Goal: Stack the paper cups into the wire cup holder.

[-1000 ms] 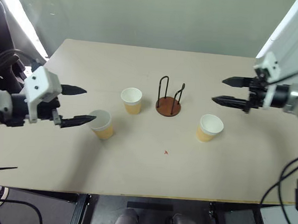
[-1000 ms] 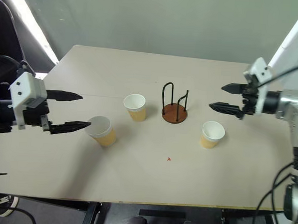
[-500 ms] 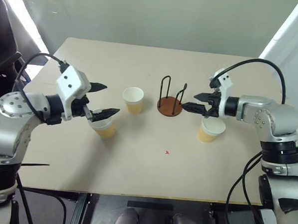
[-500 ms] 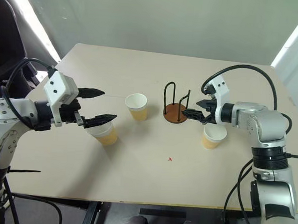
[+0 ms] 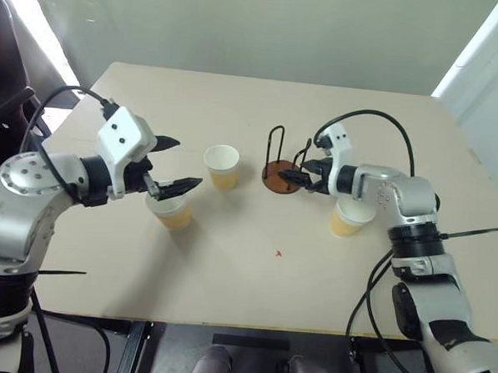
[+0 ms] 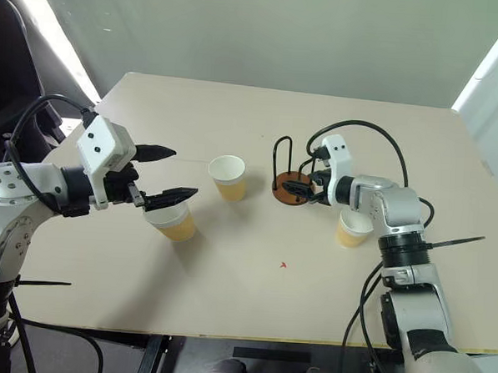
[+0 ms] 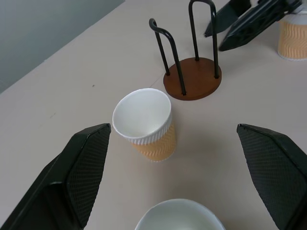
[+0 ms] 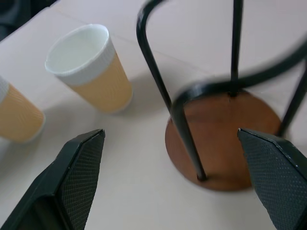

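Right tool (image 5: 293,171) wide apart, right at the black wire cup holder on its round brown base (image 5: 281,175), left tool (image 5: 172,162) wide apart over one yellow paper cup (image 5: 170,211), second cup (image 5: 222,166) between tools, third cup (image 5: 348,218) under right arm, all on pale bench (image 5: 244,278)

The right arm covers the rim of the right-hand paper cup (image 5: 347,218). The near-left cup (image 7: 178,216) is cut off by the left wrist view's edge (only its rim shows). The wire cup holder (image 8: 225,139) loses its loop tops, slightly blurred, in the right wrist view.
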`<state>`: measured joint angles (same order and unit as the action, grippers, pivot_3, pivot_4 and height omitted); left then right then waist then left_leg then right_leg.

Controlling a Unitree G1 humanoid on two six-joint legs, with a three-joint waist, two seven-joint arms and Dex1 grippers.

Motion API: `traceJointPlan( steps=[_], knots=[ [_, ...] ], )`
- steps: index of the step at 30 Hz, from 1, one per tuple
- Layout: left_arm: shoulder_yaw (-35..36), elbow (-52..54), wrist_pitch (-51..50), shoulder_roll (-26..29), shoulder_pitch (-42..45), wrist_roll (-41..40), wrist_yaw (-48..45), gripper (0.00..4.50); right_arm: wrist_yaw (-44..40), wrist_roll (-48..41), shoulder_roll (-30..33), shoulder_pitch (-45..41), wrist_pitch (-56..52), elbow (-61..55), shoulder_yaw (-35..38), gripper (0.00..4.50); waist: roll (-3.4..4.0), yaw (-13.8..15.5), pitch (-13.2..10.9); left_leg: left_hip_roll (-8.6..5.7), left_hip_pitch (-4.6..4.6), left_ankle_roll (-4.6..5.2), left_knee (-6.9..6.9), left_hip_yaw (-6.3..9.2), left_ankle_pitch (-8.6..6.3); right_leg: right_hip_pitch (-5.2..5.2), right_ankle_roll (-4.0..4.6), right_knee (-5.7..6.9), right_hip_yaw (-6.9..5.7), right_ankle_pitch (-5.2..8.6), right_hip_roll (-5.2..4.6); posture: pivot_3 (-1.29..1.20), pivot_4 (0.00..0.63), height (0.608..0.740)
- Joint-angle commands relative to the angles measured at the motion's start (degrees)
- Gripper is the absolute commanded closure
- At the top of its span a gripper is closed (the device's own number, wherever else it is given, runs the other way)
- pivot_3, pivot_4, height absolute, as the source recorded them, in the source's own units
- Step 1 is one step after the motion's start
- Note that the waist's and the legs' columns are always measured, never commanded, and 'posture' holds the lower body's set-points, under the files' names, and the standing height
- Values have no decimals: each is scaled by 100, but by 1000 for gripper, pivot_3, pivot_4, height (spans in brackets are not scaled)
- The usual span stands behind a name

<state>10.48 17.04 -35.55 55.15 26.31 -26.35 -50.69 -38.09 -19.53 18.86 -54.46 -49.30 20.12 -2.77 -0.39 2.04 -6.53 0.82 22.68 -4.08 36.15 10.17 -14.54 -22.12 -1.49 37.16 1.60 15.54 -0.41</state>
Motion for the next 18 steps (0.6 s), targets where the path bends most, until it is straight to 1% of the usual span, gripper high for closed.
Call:
traceJointPlan(
  steps=[1,3,4,5,6,10,12,14,18],
  knots=[
    [132,224,-42,42,131,-51,83,2,146,43,-163,-318,432,285,202,184,0,0,0,0,0,0,0,0,0,-1,1,0,0,-1,0,0,150,740],
    [138,252,-64,40,125,-58,95,0,199,51,-245,-395,568,429,253,580,0,0,0,1,2,0,-1,0,0,-2,2,1,0,-1,1,0,150,740],
    [140,265,-73,39,122,-59,98,0,200,53,-266,-417,607,470,261,903,0,2,0,1,3,-1,-1,0,0,-3,2,1,0,-1,1,0,150,740],
    [143,273,-81,38,120,-64,99,0,182,52,-274,-427,631,485,255,1319,0,4,0,1,6,-1,-1,0,0,-5,2,1,-1,-1,1,0,150,740],
    [145,277,-86,38,119,-70,100,0,170,53,-277,-433,646,496,250,1592,0,7,0,1,11,-1,0,0,0,-8,3,1,-1,-2,1,0,150,740],
    [149,266,-73,57,100,-85,113,0,112,64,-235,-400,640,448,218,3030,0,11,0,1,18,-2,0,0,0,-12,5,-1,-2,-3,1,0,150,740],
    [138,255,-63,57,106,-95,108,0,48,61,-177,-358,598,374,200,3884,0,11,0,3,19,-3,0,-1,1,-14,5,0,-2,-3,2,0,150,740],
    [98,234,-37,80,117,-117,18,0,-107,28,-71,-263,492,161,128,4495,0,11,0,3,21,-4,0,-1,1,-15,5,0,-3,-3,2,0,150,740],
    [-35,290,23,271,81,-266,-542,0,-758,-190,322,160,124,-843,-160,4495,-2,22,1,2,25,-5,0,-2,0,-13,6,-5,-5,-3,2,0,150,740]
  ],
)
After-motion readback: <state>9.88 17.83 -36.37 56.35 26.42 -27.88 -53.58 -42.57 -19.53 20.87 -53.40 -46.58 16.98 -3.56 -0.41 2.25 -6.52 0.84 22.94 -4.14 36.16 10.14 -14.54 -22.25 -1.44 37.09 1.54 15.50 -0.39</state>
